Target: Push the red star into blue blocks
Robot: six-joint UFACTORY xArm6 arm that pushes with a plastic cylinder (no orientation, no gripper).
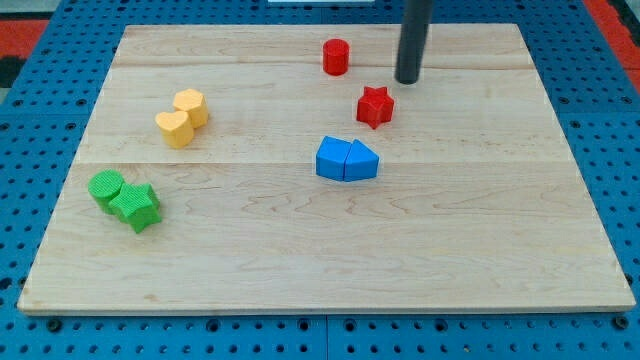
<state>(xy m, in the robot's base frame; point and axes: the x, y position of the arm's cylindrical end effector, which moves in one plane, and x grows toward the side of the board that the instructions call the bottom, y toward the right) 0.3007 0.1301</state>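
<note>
The red star (pixel 375 106) lies on the wooden board, above and a little to the right of two blue blocks. The blue blocks touch each other: a blue cube-like block (pixel 332 158) on the left and a blue wedge-shaped block (pixel 362 161) on the right. A small gap separates the star from the blue pair. My tip (pixel 407 80) is at the end of the dark rod, just above and to the right of the red star, close to it but apart.
A red cylinder (pixel 335 57) stands near the board's top. Two yellow blocks (pixel 189 106) (pixel 175 128) touch at the left. A green cylinder (pixel 106 187) and a green star (pixel 137 207) touch at the lower left. The board's wooden edge (pixel 320 308) borders a blue pegboard.
</note>
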